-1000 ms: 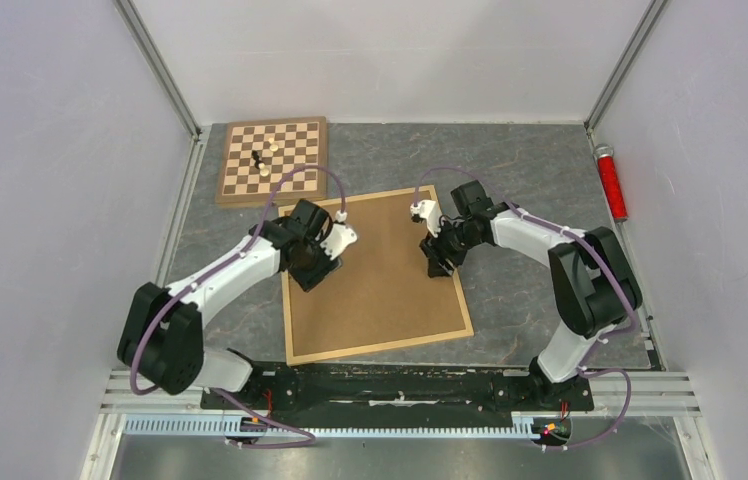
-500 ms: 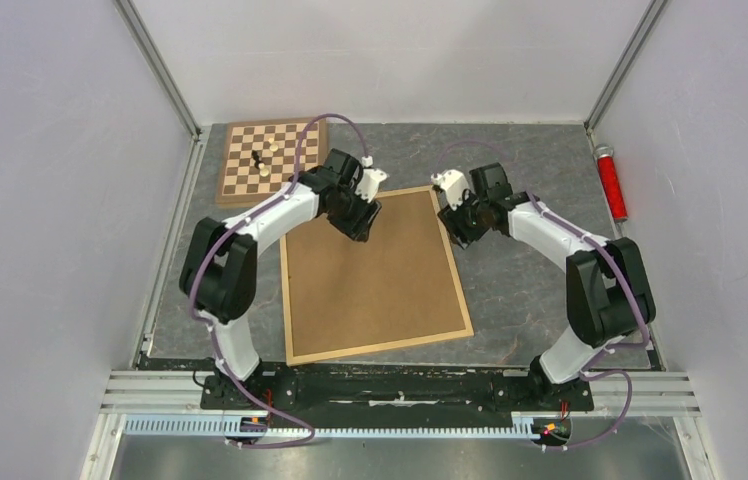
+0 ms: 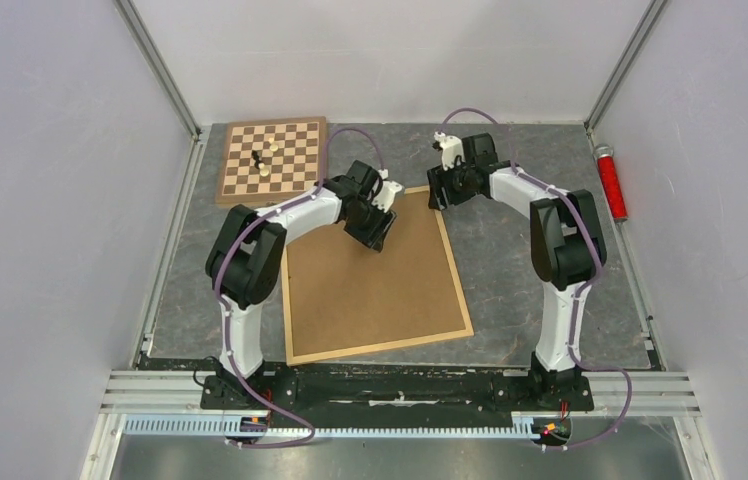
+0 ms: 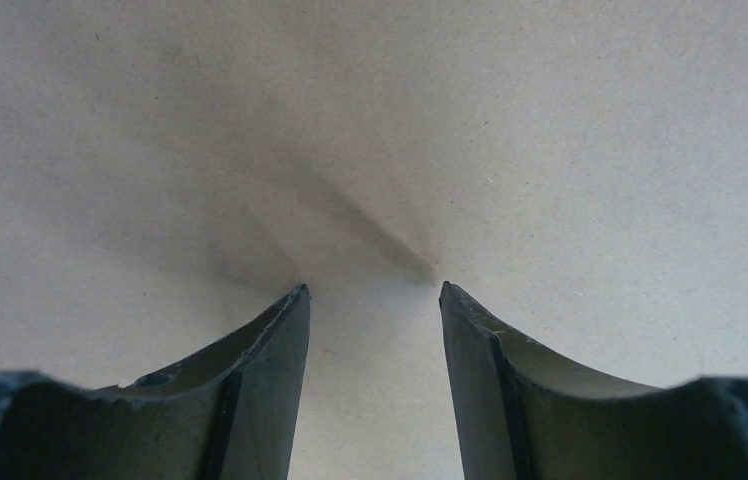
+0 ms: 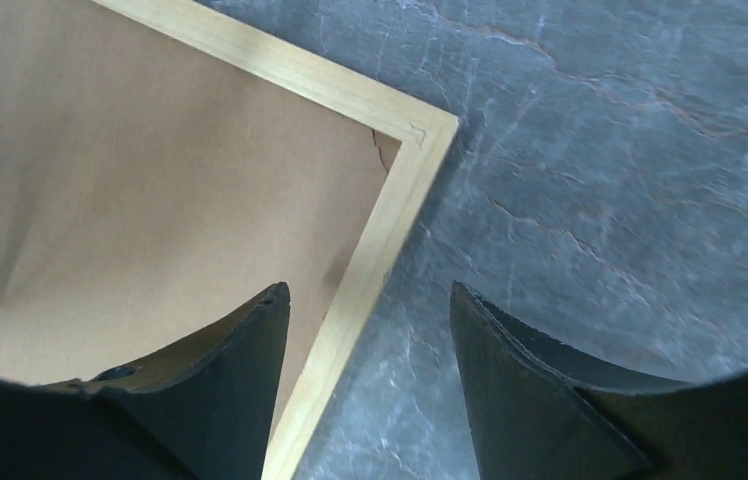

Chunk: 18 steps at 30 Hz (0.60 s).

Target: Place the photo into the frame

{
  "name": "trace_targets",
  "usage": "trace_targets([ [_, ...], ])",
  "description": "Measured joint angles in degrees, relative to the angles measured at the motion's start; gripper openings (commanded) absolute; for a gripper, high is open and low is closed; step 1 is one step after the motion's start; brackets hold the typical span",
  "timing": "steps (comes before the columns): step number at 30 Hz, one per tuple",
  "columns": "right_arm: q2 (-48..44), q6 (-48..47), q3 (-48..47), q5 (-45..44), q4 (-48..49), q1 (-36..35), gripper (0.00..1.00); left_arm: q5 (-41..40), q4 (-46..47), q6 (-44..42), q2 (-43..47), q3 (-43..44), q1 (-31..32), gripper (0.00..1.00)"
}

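Right wrist cam: jaws stand apart, nothing between them, both dark tips at the bottom of view. Below them is one corner of the frame (image 5: 390,215), light wood with a narrow border. One side runs in from the top to the corner. The other drops away and passes through the gap between the jaws, closer to the tip on the board side. Brown backing board (image 5: 150,170) fills the inside, with a small chip or tear at the inner corner. Grey veined table (image 5: 630,200) lies outside the frame. Can't tell if the tips touch anything. Two dark bits at the board-side edge, unidentifiable.
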<state>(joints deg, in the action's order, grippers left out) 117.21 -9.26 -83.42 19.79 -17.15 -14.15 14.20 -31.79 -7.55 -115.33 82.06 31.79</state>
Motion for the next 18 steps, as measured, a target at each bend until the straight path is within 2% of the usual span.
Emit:
trace_targets([
  [7,5.9,3.5,-3.6,2.7,1.4,-0.4,0.62,-6.2,2.6,-0.7,1.1,-2.4,2.8,0.56],
  [13,6.5,3.6,-3.8,1.6,2.7,-0.7,0.46,-10.6,2.6,-1.4,1.1,-2.5,5.2,0.56],
  [18,5.9,1.6,-2.8,-1.8,3.2,-1.9,0.38,-12.3,2.3,-1.4,1.0,-2.2,6.3,0.56],
])
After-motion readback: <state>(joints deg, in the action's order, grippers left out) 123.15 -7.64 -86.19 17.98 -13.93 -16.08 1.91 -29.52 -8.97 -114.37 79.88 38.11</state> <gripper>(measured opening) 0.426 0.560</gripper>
